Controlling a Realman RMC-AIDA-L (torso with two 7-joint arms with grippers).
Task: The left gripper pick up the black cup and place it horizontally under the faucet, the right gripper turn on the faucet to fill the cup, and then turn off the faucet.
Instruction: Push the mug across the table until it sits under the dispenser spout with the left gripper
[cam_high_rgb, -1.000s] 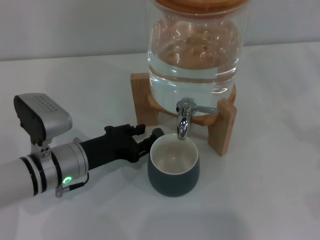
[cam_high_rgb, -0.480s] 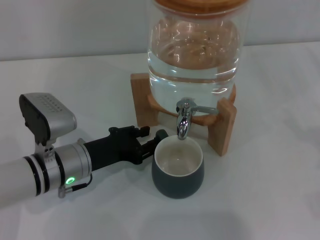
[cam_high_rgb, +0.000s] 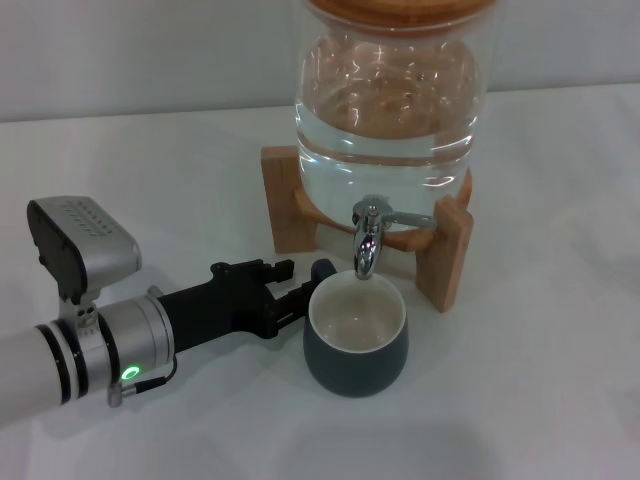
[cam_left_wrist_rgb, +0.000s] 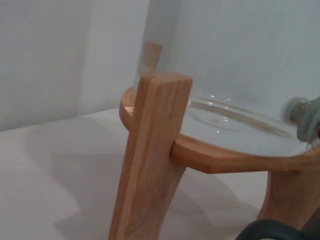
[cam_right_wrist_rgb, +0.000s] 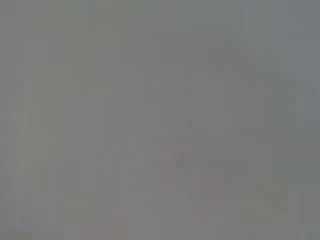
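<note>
White worktop (cam_high_rgb: 560, 400), pale wall behind, plenty of bare surface to the right and front. The black cup (cam_high_rgb: 356, 345) stands upright directly under the faucet (cam_high_rgb: 367, 243), spout just above its rim. The left hand (cam_high_rgb: 290, 295) sits at the cup's handle side, fingers spread a little, whether gripping the handle I cannot tell. The glass jar (cam_high_rgb: 390, 110) rests on its wooden stand (cam_high_rgb: 445, 250), close behind the cup.

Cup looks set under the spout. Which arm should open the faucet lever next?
Probably the right. The left gripper is at the black cup handle, on the cup's left, while the faucet lever points to the robot's right. The right gripper is not in view, so its reach is unconfirmed.
</note>
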